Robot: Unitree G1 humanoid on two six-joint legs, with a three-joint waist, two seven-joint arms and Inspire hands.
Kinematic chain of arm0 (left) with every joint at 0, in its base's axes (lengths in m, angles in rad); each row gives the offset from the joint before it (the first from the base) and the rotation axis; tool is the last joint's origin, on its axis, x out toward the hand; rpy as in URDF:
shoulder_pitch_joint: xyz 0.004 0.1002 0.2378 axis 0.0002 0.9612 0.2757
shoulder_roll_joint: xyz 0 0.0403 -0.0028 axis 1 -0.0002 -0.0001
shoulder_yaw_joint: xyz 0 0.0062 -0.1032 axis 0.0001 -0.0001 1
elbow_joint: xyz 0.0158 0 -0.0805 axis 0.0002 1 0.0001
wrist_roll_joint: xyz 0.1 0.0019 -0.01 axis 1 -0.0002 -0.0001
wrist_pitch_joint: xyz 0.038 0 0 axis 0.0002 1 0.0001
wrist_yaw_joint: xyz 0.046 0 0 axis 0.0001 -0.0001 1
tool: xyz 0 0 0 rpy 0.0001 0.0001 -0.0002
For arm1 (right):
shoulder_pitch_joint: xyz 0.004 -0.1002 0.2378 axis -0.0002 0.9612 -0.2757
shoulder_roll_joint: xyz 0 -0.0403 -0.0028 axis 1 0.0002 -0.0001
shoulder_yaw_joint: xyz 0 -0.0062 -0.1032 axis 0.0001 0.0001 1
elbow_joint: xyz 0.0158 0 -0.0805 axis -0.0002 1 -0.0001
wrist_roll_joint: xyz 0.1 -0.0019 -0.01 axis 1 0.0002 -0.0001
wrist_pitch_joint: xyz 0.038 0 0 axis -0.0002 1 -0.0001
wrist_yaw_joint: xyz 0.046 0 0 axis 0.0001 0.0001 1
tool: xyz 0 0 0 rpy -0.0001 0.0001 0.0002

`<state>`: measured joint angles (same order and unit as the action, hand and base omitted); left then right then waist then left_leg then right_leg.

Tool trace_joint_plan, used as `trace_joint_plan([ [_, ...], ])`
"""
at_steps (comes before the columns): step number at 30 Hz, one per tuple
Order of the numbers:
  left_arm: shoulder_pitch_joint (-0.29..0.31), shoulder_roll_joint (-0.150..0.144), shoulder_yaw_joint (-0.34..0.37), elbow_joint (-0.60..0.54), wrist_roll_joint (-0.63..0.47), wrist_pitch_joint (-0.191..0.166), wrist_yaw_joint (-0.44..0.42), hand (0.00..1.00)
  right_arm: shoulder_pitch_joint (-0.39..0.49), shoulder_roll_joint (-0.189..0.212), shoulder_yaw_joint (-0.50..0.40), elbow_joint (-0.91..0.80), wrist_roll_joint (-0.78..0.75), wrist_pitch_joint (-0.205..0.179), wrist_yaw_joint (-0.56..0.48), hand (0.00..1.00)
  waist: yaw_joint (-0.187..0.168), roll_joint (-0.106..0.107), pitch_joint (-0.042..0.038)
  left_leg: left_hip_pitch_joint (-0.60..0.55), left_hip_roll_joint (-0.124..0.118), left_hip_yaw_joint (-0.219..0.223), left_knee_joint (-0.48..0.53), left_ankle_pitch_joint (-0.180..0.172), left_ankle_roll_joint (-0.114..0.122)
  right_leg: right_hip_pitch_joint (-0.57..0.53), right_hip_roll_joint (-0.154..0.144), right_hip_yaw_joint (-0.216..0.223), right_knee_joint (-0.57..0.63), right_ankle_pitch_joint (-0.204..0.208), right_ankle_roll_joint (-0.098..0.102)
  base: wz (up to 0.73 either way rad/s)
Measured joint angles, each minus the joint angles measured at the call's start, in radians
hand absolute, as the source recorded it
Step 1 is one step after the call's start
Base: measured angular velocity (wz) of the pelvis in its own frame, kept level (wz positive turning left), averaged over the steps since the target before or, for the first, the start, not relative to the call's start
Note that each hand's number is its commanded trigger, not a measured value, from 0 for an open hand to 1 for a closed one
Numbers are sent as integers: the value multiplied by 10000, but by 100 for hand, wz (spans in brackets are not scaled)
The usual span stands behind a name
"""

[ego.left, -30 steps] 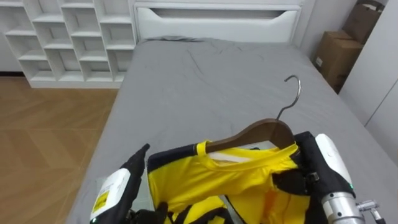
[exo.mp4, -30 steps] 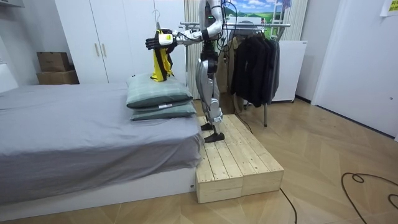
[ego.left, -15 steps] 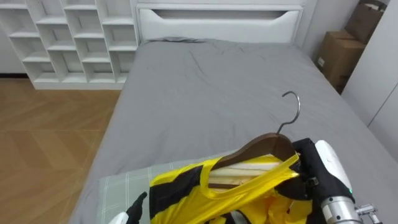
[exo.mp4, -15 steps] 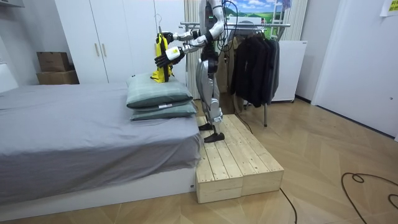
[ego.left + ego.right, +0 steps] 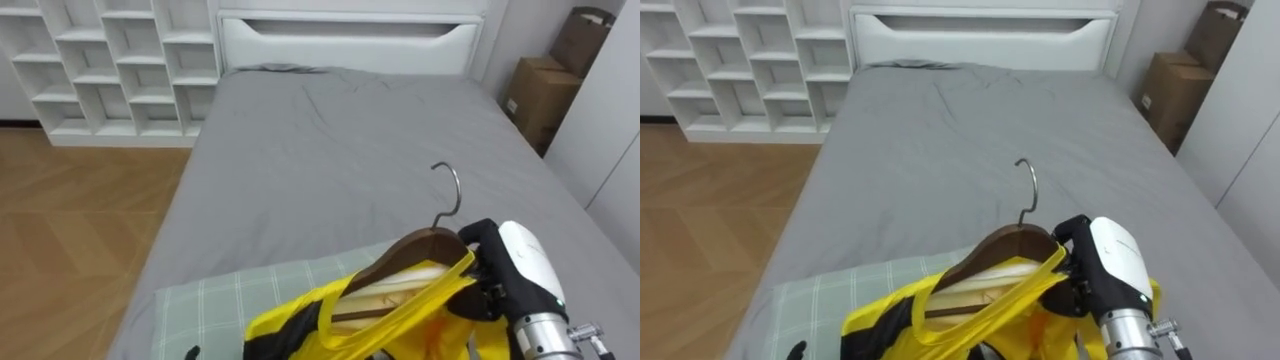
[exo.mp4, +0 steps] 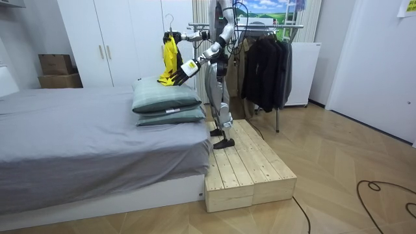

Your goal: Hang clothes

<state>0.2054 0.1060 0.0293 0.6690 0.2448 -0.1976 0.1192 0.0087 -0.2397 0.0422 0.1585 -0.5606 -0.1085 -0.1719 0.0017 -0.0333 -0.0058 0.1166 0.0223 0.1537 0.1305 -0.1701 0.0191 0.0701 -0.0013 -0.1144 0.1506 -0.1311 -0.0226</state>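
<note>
A brown wooden hanger [image 5: 422, 246] with a metal hook [image 5: 449, 196] carries a yellow and black garment [image 5: 345, 318], which drapes down toward the bottom of the picture. My right hand [image 5: 508, 268] is curled round the hanger's right end and holds it up over the foot of the bed. In the room view the garment [image 6: 169, 60] hangs from that raised arm, above the pillows. My left hand [image 6: 187, 67] is lowered beside the garment's bottom edge; whether it touches the cloth is unclear. I stand on a wooden platform [image 6: 250, 170] beside the bed.
Below the garment lie checked green pillows [image 5: 225, 305] on a grey bed [image 5: 330, 150]. A white shelf unit [image 5: 120, 60] stands at the far left and cardboard boxes [image 5: 535, 92] at the far right. Behind me is a rack of dark clothes [image 6: 266, 65].
My left arm has swung down from the garment's level and dropped out of the left eye view. The right hand still holds the hanger up. More of the pillow shows beneath.
</note>
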Motion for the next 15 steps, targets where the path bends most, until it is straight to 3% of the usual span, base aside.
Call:
trace_joint_plan([
  [5, -20, -461, 554, 453, -192, -76, -157, 0, 36, 1, 0, 0, -4, -41, 1, 100, 114, -13, -8, 49, -3, 20, 2, 0, 0, 34, 7, 45, 3, 0, -19, 0],
  [15, -444, -708, 455, 272, -176, 53, -241, 0, 26, 0, -172, -296, -290, -128, -151, 100, 247, 11, 7, 94, -21, -37, -10, -2, -3, 100, -15, -9, -1, -12, -23, 0],
])
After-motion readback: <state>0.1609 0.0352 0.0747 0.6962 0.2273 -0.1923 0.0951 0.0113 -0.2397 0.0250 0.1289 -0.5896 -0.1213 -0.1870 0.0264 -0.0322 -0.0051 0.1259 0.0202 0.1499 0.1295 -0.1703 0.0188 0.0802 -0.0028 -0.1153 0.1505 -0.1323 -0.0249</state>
